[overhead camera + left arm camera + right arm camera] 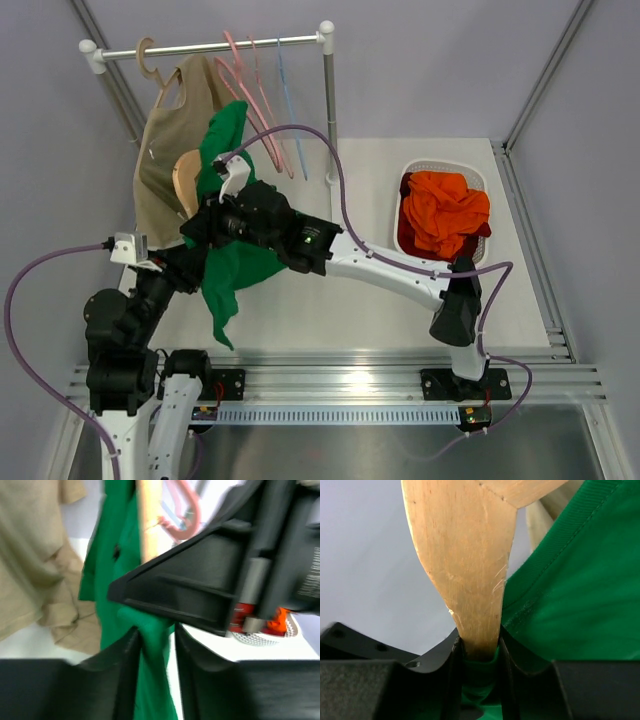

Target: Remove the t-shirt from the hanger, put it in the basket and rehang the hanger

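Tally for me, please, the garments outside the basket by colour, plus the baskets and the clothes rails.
Green t-shirt: 1
Beige-tan top: 1
White basket: 1
Clothes rail: 1
Total: 4

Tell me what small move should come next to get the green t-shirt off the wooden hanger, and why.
Probably draw the left jaws down and away from the hanger, letting go of the cloth. The right jaws are clamped on the hanger's tip, which braces it, and the left jaws are opening around a fold of the t-shirt.
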